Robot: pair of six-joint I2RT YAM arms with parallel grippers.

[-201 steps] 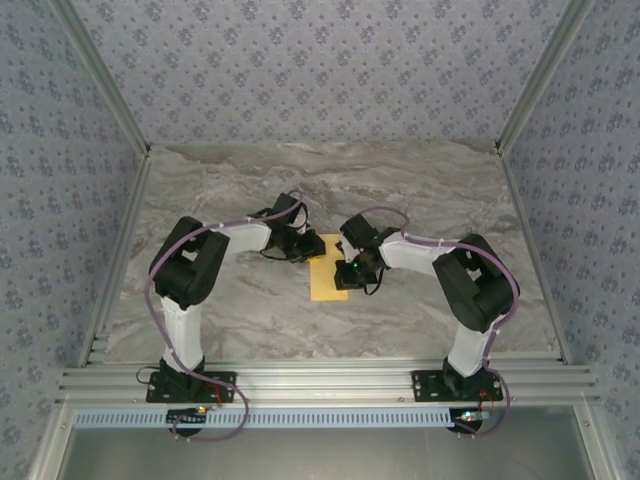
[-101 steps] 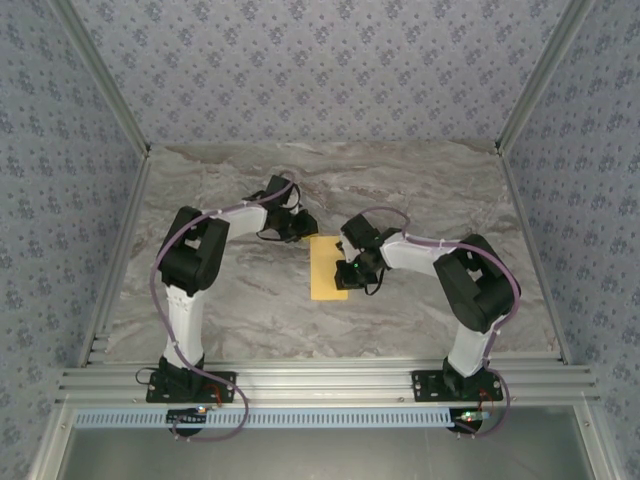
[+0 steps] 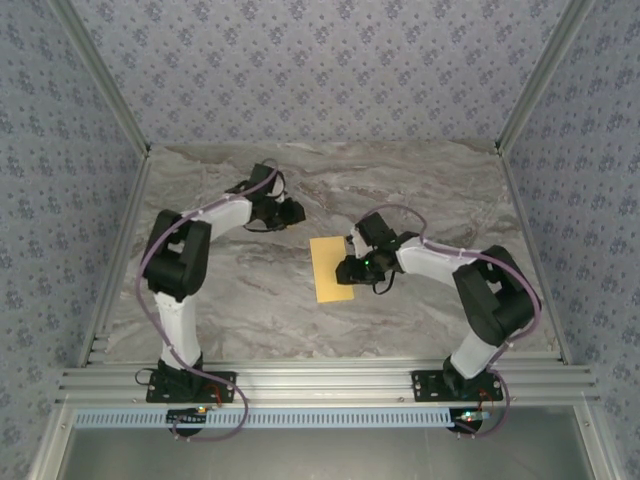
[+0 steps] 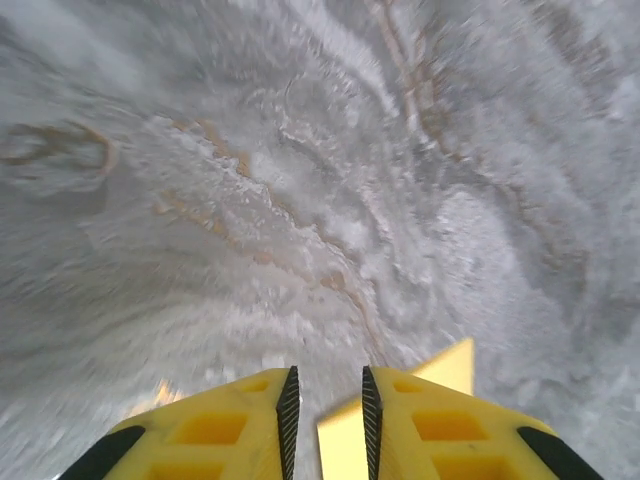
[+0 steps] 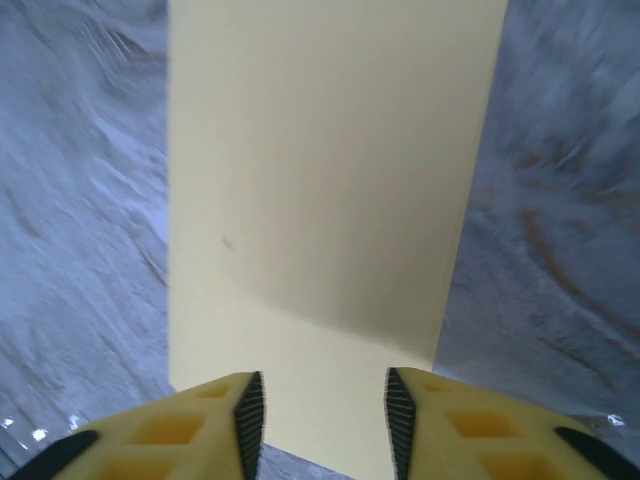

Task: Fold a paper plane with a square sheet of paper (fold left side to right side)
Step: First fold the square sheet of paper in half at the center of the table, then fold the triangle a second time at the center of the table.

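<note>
Top view: the square sheet of paper lies mid-table as a narrow doubled rectangle. The left gripper was beside it a second ago and has drawn off a little way. The right gripper sits at its right edge.

Left wrist: jaws slightly parted, pinching nothing. A corner of the sheet shows beyond them.

Right wrist: jaws, previously pressed together, now spread over the flat sheet.

Judgement: left-to-right fold made and released; next crease pending.

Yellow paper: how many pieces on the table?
1. The yellow sheet lies flat mid-table, at the tips of the right gripper. Another could be hidden under an arm.
</note>
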